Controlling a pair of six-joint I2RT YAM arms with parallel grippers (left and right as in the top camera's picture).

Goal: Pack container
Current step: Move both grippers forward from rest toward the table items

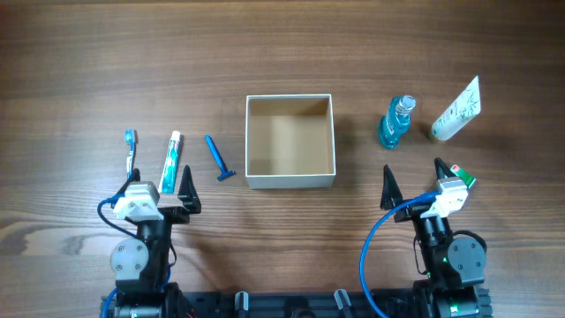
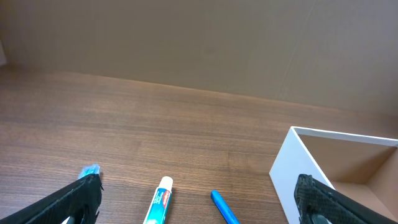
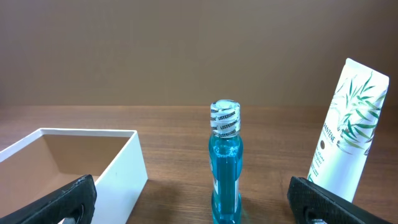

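Note:
The container (image 1: 290,180), a square white-walled box with a tan inside, sits at the table's middle; it also shows in the left wrist view (image 2: 298,165) and the right wrist view (image 3: 124,171). Left of it lie a blue razor (image 1: 218,159), a toothpaste tube (image 1: 171,162) and a toothbrush (image 1: 131,150). Right of it stand a blue mouthwash bottle (image 1: 396,123) and a white tube (image 1: 456,109). My left gripper (image 1: 161,187) is open and empty just near of the toothpaste (image 2: 158,200) and razor (image 2: 224,207). My right gripper (image 1: 413,180) is open and empty, near of the mouthwash bottle (image 3: 224,165).
A small green box (image 1: 463,175) lies beside my right gripper's outer finger. The white tube (image 3: 349,134) stands upright at the right of the right wrist view. Bare wooden tabletop (image 1: 282,53) spreads behind all the items.

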